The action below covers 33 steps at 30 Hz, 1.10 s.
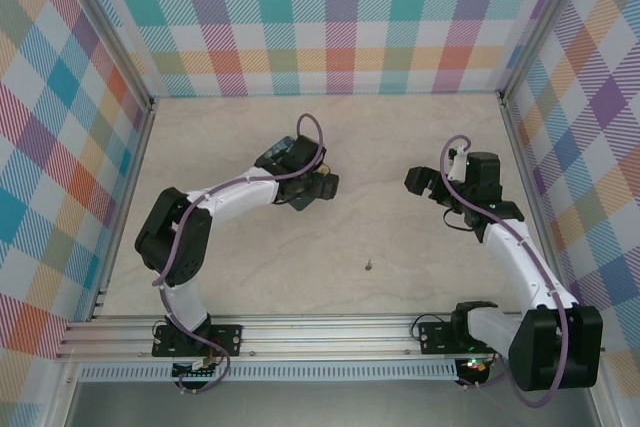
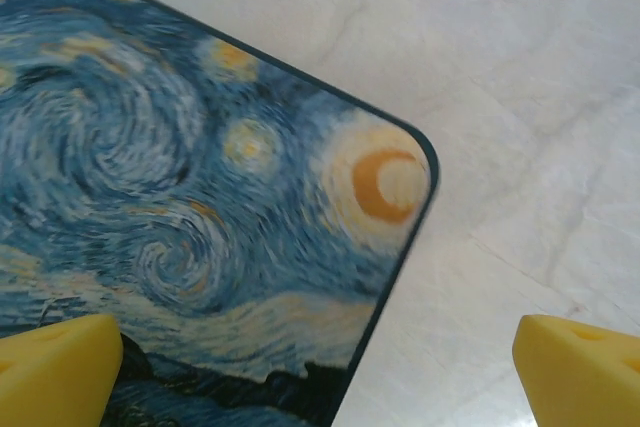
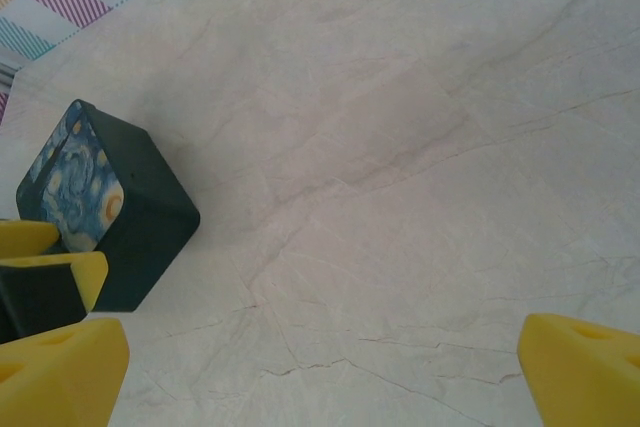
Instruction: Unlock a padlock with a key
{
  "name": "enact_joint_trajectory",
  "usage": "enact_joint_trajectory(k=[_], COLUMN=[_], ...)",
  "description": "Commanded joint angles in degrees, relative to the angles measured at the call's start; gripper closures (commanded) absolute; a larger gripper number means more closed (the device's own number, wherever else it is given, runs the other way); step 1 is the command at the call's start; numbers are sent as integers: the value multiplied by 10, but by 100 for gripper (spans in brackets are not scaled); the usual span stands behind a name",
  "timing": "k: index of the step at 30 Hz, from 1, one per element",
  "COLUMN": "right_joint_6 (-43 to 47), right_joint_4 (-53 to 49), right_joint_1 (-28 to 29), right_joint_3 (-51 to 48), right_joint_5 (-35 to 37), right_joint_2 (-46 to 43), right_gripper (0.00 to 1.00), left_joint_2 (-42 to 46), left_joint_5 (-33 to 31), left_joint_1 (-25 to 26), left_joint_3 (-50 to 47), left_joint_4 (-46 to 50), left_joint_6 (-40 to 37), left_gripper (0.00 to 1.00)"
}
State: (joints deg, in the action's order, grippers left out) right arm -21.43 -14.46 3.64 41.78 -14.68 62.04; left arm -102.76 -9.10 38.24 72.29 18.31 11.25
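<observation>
The key [image 1: 369,266] is a tiny dark speck on the pale table, nearer the front than both grippers and between them. The padlock is hidden. My left gripper [image 1: 318,187] hovers over a blue swirly-painted tin box [image 2: 200,197]. Its yellow fingertips [image 2: 55,367] stand wide apart, one above the lid and the other beside the box edge, so it is open and holds nothing. My right gripper [image 1: 422,183] is to the right of the box, also open [image 3: 320,377], with bare table between its fingers [image 3: 580,367].
The tin box [image 3: 120,207] has dark sides and sits at the left of the right wrist view, with the left gripper's yellow fingers [image 3: 50,247] by it. Checked walls [image 1: 330,17] enclose the table on three sides. A metal rail [image 1: 320,332] runs along the front.
</observation>
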Motion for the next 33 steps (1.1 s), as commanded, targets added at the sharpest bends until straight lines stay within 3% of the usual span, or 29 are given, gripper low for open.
enact_joint_trajectory(k=[1,8,17,29,33], right_joint_6=[4,0,-4,-5,-4], right_joint_4=[-4,0,-5,-17,-34], right_joint_1=[4,5,5,5,6], right_joint_3=[-11,-16,-22,-28,-24], right_joint_5=[-12,-19,-24,-25,-26], right_joint_2=[-3,1,-5,-14,-20], right_gripper=[0,0,0,0,0], left_joint_2=[20,20,-63,-164,-161], left_joint_5=[6,36,77,86,82], left_joint_1=[24,56,100,104,103], left_joint_3=[-15,-6,80,237,255], left_joint_4=[22,12,1,38,40], left_joint_6=[39,56,64,19,10], left_gripper=[0,0,0,0,0])
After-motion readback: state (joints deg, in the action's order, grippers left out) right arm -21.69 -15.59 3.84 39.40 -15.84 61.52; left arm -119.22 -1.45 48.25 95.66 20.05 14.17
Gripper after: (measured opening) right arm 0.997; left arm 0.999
